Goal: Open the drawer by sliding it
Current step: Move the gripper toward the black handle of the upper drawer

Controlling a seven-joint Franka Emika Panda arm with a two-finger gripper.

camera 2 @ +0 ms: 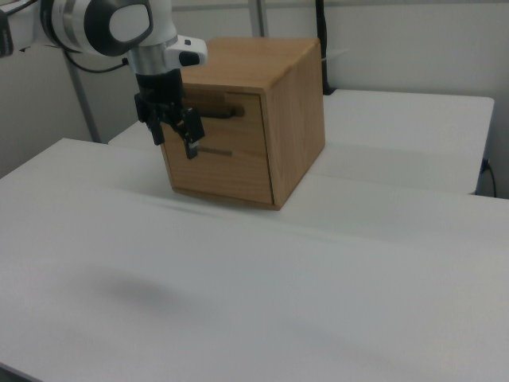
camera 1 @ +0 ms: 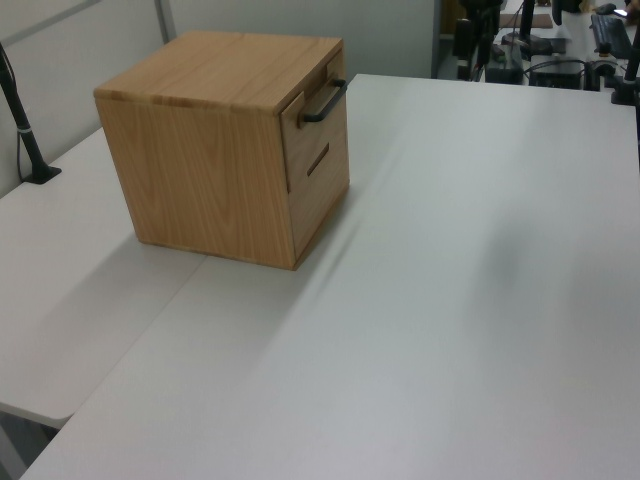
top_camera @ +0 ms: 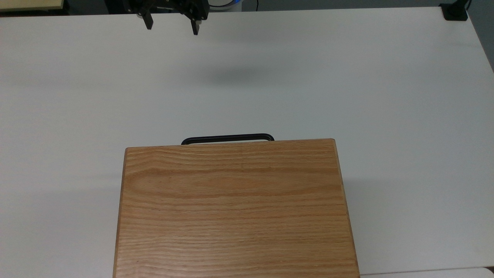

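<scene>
Hand: the black two-finger hand (top_camera: 171,28) hangs in the air at the far edge of the white surface (top_camera: 347,77), near the top view's upper left; its fingers (top_camera: 148,23) are spread apart and hold nothing.
Arm: in the right view the white arm (camera 2: 111,24) reaches in from the right view's upper left, with the hand (camera 2: 176,140) pointing down, seen in front of the cabinet's face.
Drawer: the upper oak drawer (camera 1: 318,120) sits pushed in, its front about flush with the cabinet's face.
Handle: a long thin black bar (top_camera: 227,138) sticks out just past the cabinet's front edge in the top view, well apart from the hand.
Cabinet: the oak cabinet (top_camera: 235,208) stands on the surface at the top view's lower middle, with a second front panel (camera 1: 322,190) under the drawer.
Shadow: a soft dark patch (top_camera: 231,77) lies on the surface between hand and handle.
</scene>
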